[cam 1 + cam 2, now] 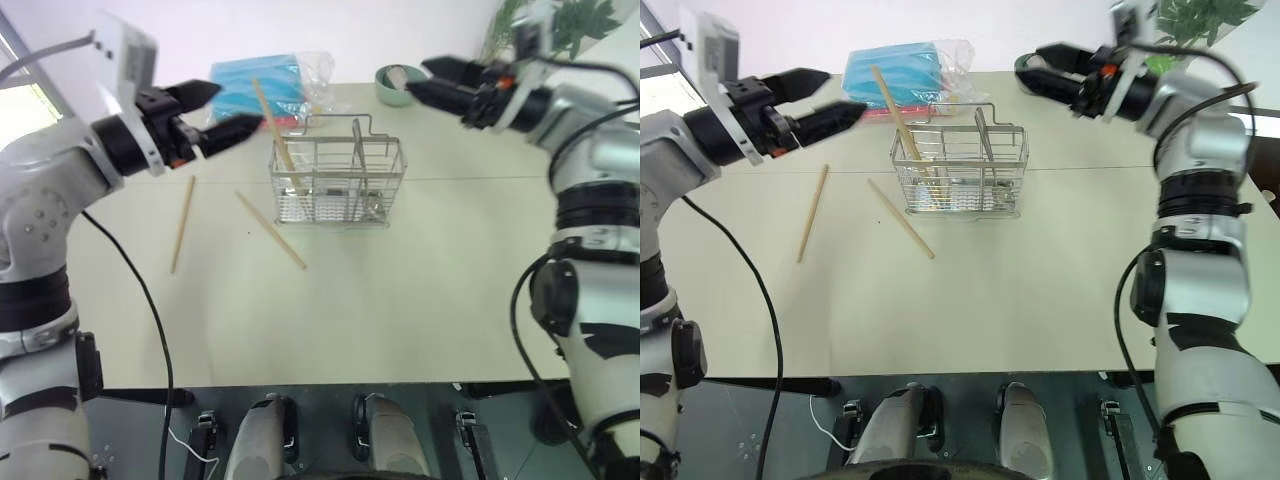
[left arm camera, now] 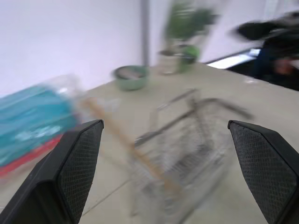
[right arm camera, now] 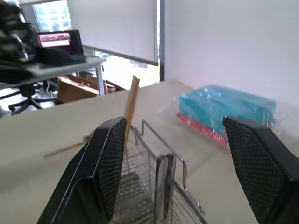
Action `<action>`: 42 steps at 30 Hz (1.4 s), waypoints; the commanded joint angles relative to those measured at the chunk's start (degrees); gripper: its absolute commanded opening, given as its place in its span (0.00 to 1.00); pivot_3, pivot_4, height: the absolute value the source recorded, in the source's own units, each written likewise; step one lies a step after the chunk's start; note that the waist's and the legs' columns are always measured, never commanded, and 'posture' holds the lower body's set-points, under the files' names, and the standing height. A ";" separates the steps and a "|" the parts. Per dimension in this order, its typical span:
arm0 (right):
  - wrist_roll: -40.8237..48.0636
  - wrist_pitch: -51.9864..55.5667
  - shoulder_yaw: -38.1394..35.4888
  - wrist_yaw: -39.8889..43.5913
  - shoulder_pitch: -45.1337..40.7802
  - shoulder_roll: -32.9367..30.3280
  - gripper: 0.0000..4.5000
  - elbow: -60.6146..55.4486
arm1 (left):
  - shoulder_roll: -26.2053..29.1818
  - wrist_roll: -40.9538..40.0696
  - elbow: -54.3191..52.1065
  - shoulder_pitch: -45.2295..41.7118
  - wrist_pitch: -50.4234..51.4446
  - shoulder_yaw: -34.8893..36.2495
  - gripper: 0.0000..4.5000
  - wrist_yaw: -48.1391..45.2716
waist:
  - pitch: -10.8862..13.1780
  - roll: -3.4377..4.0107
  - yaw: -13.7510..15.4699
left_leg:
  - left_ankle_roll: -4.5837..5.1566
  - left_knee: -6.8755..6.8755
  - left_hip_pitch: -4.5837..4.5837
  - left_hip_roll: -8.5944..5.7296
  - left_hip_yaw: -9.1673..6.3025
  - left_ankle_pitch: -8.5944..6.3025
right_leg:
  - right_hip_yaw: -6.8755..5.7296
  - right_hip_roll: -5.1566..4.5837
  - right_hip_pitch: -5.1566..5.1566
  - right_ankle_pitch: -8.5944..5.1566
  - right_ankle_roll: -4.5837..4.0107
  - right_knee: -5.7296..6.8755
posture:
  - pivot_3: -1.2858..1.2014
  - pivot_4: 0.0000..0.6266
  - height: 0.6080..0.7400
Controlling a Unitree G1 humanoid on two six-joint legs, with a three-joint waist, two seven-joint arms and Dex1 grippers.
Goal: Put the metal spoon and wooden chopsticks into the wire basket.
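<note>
The wire basket [image 1: 337, 180] stands at the middle back of the table. One wooden chopstick [image 1: 272, 125] leans upright in its left compartment. Two more chopsticks lie flat on the table, one to the left [image 1: 182, 222] and one just in front of the basket [image 1: 270, 229]. A small dark shiny piece at the bottom of the right compartment [image 1: 372, 206] seems to be the metal spoon, hard to make out through the wires. My left gripper [image 1: 235, 108] hovers left of the basket, open and empty. My right gripper [image 1: 422, 78] hangs behind and right of the basket, open, holding nothing.
A small green bowl [image 1: 397, 84] sits at the back, close under the right gripper. A blue packet in a clear bag [image 1: 258, 85] lies behind the basket on the left. A plant [image 1: 570, 20] stands at the far right corner. The table's front edge [image 1: 330, 383] is near.
</note>
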 commanded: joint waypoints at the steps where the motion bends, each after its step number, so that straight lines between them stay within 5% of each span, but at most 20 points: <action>1: 9.29 12.18 -0.83 5.50 6.64 -4.26 0.75 -16.23 | 0.10 6.90 7.27 -2.86 8.11 2.31 1.00 12.69 | -0.04 -0.07 0.06 | 0.01 0.00 0.00 0.00 -0.02 0.00 | -0.01 0.00 0.02 0.00 0.00 0.00 | 0.52 0.24 0.81; 5: 12.76 14.48 1.03 7.98 19.71 -7.92 0.75 -32.03 | -1.14 9.42 14.70 -4.07 12.24 1.45 1.00 14.35 | -0.05 -0.13 0.15 | 0.10 0.01 0.01 0.00 0.00 -0.06 | -0.03 -0.03 0.05 0.01 0.01 -0.01 | 0.52 0.24 0.81; 11: 13.40 13.99 1.21 2.53 29.15 -7.00 0.75 -39.97 | -2.96 18.77 34.88 -8.98 4.60 -6.68 1.00 10.57 | -0.04 -0.16 0.22 | 0.04 0.03 0.00 -0.06 0.05 -0.04 | -0.05 -0.08 -0.02 0.02 0.02 0.07 | 0.52 0.24 0.81; 19: 17.32 15.95 -0.67 -1.53 30.78 -7.98 0.75 -43.20 | -6.20 28.65 62.69 -15.44 -10.82 -11.37 1.00 5.58 | -0.02 -0.22 0.21 | 0.05 0.03 -0.17 -0.09 0.15 -0.04 | -0.05 -0.08 -0.22 0.02 0.02 0.05 | 0.52 0.24 0.81; 26: 18.69 15.86 -0.49 -2.51 31.66 -9.39 0.75 -43.86 | -8.42 32.52 72.19 -17.09 -18.70 -11.65 1.00 0.54 | -0.03 -0.25 0.34 | 0.13 0.04 -0.18 -0.04 0.15 -0.09 | -0.05 -0.12 -0.24 0.02 0.03 0.06 | 0.52 0.24 0.81; 29: 18.69 15.50 0.01 -2.94 31.60 -9.41 0.75 -43.63 | -8.79 34.74 72.98 -16.85 -21.03 -12.79 0.81 -1.73 | -0.03 -0.25 0.64 | 0.16 0.05 -0.18 -0.05 0.15 -0.10 | -0.05 -0.14 -0.24 0.02 0.03 0.07 | 0.52 0.24 0.81; 36: 18.15 14.71 0.83 -2.82 31.05 -9.47 0.75 -42.34 | -8.88 37.42 72.33 -17.24 -22.16 -13.51 0.02 -6.48 | -0.04 -0.27 1.48 | 0.26 0.12 -0.21 -0.05 0.16 -0.16 | -0.05 -0.16 -0.24 0.03 0.03 0.08 | 0.52 0.24 0.81; 42: 17.11 13.20 0.87 -2.20 31.97 -10.21 0.75 -41.16 | -7.57 35.49 68.53 -18.20 -27.37 -8.62 0.01 -2.12 | -0.01 -0.33 1.33 | 0.32 0.12 -0.22 -0.04 0.14 -0.19 | -0.05 -0.17 -0.26 0.03 0.04 0.09 | 0.52 0.24 0.81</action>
